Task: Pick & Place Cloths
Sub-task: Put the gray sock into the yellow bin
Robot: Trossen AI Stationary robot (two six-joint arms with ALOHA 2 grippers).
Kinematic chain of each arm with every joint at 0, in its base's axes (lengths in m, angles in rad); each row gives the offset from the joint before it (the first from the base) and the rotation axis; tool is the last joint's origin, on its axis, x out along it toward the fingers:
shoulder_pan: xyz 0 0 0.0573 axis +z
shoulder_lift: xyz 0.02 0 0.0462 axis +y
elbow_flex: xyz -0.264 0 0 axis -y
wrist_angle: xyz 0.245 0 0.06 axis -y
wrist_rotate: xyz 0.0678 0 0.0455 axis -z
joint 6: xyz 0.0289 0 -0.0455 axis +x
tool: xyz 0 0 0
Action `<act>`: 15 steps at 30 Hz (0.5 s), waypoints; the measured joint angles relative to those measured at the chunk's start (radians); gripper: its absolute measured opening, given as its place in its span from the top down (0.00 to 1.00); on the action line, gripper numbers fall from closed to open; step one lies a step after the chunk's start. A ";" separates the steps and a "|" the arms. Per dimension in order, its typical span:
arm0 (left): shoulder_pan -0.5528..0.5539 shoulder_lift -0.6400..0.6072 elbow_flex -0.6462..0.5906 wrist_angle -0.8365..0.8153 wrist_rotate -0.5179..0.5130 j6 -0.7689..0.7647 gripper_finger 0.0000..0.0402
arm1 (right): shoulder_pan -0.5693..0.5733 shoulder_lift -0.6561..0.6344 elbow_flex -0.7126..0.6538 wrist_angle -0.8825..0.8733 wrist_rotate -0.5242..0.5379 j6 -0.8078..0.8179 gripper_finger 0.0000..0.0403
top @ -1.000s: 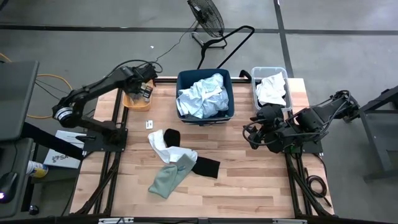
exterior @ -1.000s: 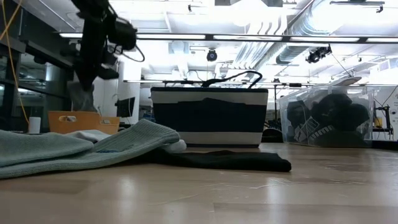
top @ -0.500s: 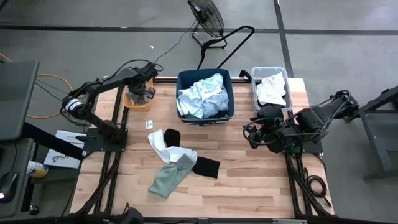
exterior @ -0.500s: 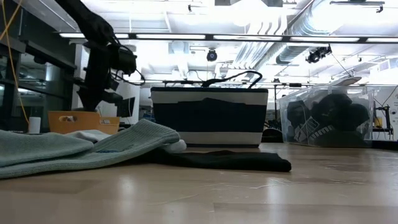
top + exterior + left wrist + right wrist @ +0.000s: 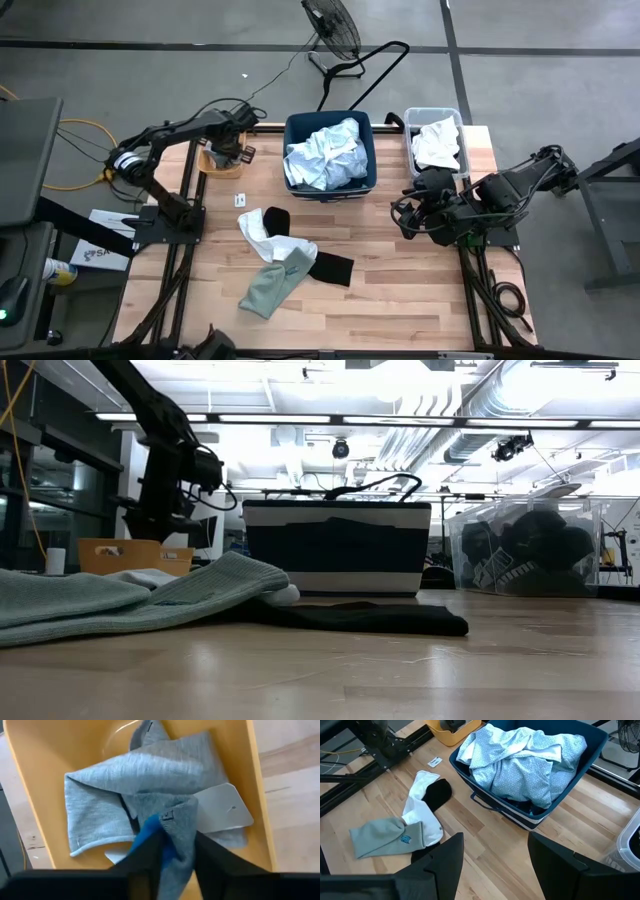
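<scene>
From above, the left gripper (image 5: 232, 150) is down in the orange bin (image 5: 212, 160) at the table's far left corner; the right gripper (image 5: 412, 215) waits near the right edge. Loose cloths (image 5: 283, 262) lie mid-table; others fill the navy bin (image 5: 330, 150) and clear bin (image 5: 437, 140). Low down, a grey-green sock (image 5: 130, 600) and black sock (image 5: 370, 618) lie in front. The left wrist shows narrow fingers (image 5: 145, 857) around a grey sock (image 5: 145, 795) in the bin. The right wrist shows wide, empty fingers (image 5: 445, 857).
</scene>
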 joint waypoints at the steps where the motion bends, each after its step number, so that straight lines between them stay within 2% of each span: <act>1: 0.000 -0.004 0.000 -0.005 0.005 0.000 0.73 | 0.000 0.000 0.000 0.000 0.000 0.000 0.47; 6: 0.000 -0.039 0.000 -0.036 0.083 0.024 0.51 | 0.000 0.000 0.000 0.000 -0.005 0.000 0.47; 9: 0.000 -0.066 0.000 -0.062 0.145 0.031 0.41 | 0.000 0.000 0.000 -0.002 -0.018 -0.003 0.47; 12: 0.000 -0.103 0.000 -0.085 0.189 0.034 0.35 | 0.000 0.000 0.000 -0.003 -0.022 -0.003 0.47; 15: 0.000 -0.142 0.000 -0.104 0.191 0.030 0.34 | 0.000 0.000 0.000 -0.008 -0.022 -0.003 0.47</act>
